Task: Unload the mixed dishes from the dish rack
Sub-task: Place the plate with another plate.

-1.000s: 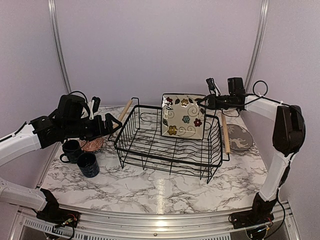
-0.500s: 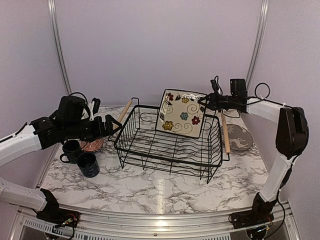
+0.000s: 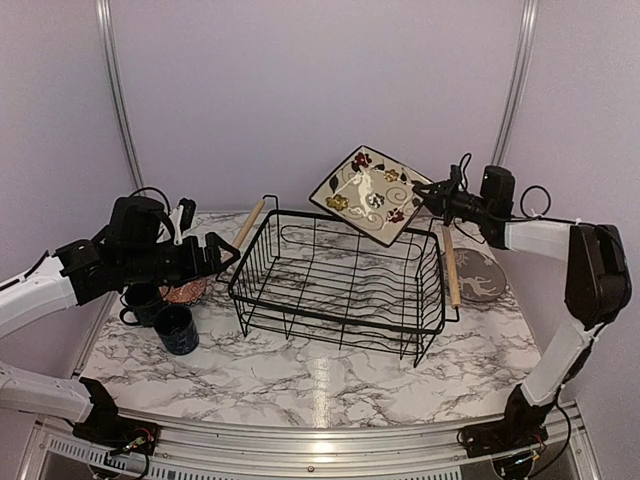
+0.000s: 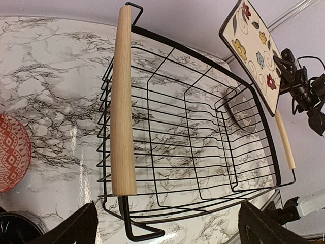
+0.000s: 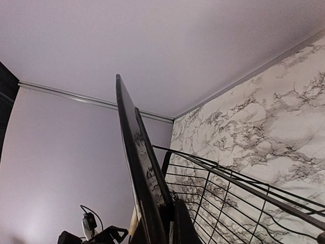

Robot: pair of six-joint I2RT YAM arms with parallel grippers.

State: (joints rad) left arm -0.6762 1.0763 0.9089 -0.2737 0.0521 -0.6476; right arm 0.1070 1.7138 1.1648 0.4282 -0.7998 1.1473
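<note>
The right pincer (image 3: 431, 192) pinched the square floral plate (image 3: 368, 192), tilted in the air above the dish rack (image 3: 340, 290), the left pincer (image 3: 222, 250) stood spread wide beside it.

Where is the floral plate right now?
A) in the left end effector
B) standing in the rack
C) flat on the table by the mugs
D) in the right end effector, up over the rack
D: the right end effector is shut on the edge of the floral plate, which hangs tilted above the far right corner of the rack.
</note>
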